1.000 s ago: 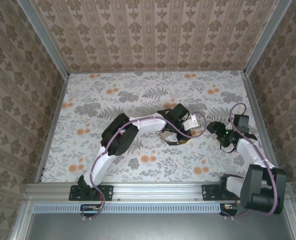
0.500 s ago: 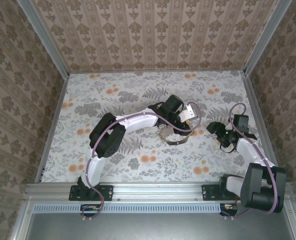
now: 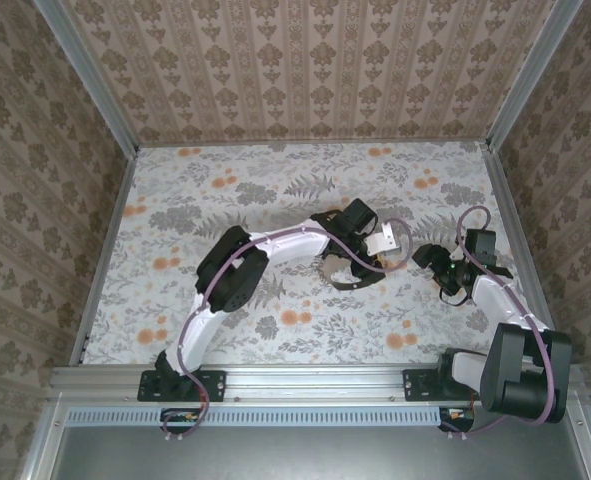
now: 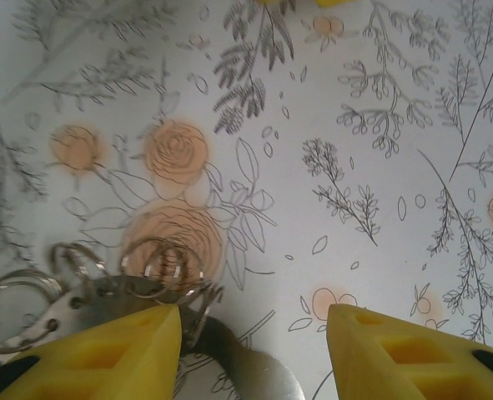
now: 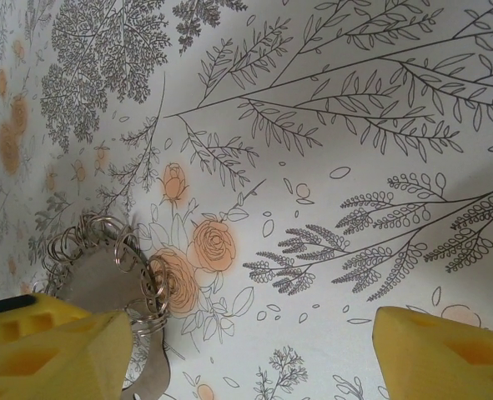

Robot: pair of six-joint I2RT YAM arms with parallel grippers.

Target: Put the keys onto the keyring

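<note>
The keyring (image 3: 347, 277) lies on the floral floor mid-table, a grey metal hoop fringed with small wire rings. In the left wrist view its band (image 4: 239, 360) and little rings (image 4: 158, 262) sit right against the left yellow finger (image 4: 121, 350). My left gripper (image 4: 254, 315) is open just above it, at table centre (image 3: 352, 262). In the right wrist view the keyring (image 5: 104, 283) is beside the left finger (image 5: 54, 350). My right gripper (image 5: 253, 321) is open, a short way right of the ring (image 3: 433, 258). The red-headed key is out of view.
Patterned walls with metal corner posts (image 3: 110, 120) enclose the floor. Orange flower prints (image 3: 295, 317) dot the surface. The left arm's elbow (image 3: 230, 265) hangs over the middle left. The metal rail (image 3: 305, 378) runs along the near edge.
The left arm's elbow swung left and back again, and its wrist rose and then dropped back over the keyring. The right arm has stayed still.
</note>
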